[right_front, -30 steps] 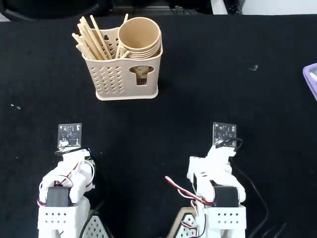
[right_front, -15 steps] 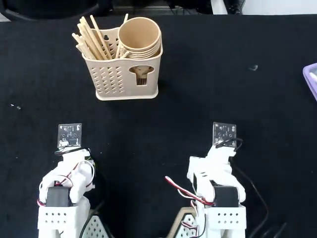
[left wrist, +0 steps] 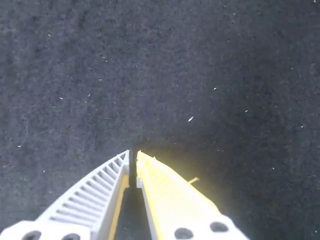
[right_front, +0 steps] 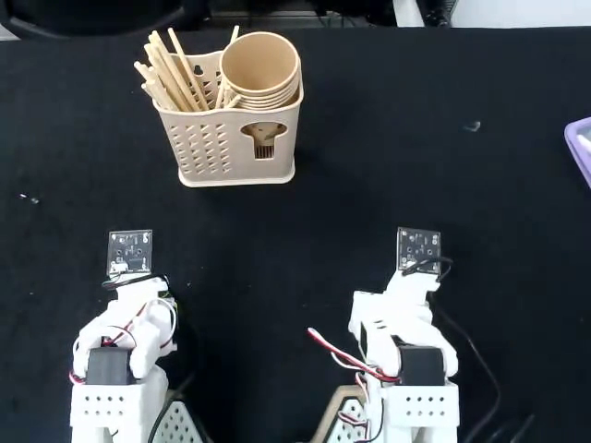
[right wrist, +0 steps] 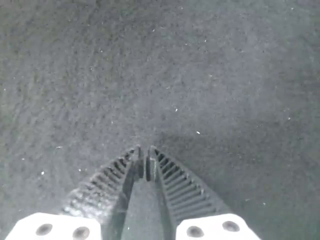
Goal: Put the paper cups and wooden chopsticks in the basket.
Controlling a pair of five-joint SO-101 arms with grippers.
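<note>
Inside your beige perforated basket (right_front: 208,146), stacked tan paper cups (right_front: 261,66) and wooden chopsticks (right_front: 168,72) are standing; your left gripper (left wrist: 134,153) and right gripper (right wrist: 144,150) are sitting closed, empty.

A beige perforated basket (right_front: 231,138) in the upper left holds stacked paper cups (right_front: 261,69) beside leaning wooden chopsticks (right_front: 171,74).

A purple object (right_front: 581,146) is cut off at the high view's right edge; the basket (right_front: 231,143) hides the chopsticks' (right_front: 170,77) lower ends
</note>
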